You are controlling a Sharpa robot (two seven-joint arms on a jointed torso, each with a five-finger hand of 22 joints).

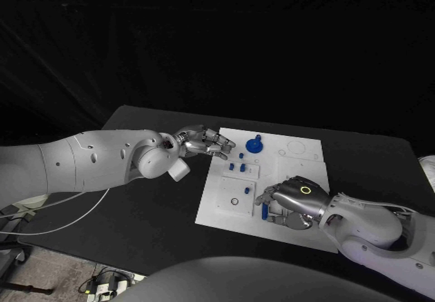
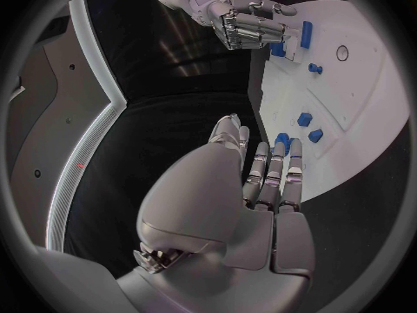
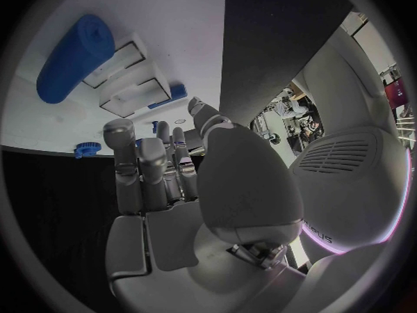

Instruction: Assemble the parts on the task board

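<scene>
Blue part: lies on task board beside right hand, fingers released.
Left hand: released, hovering.
Next: probably grasp it.

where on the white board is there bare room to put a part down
Bare room on the task board: the far right corner, right of the round blue part, bearing only faint outlines, and its near left corner. Crowded: the left edge by the left robot hand and the near middle under the right robot hand.

A flat white rectangular task board lies mid-table. A round blue gear-like part sits near its far edge, small blue pegs in the middle, and a long blue cylinder toward its near edge.
</scene>
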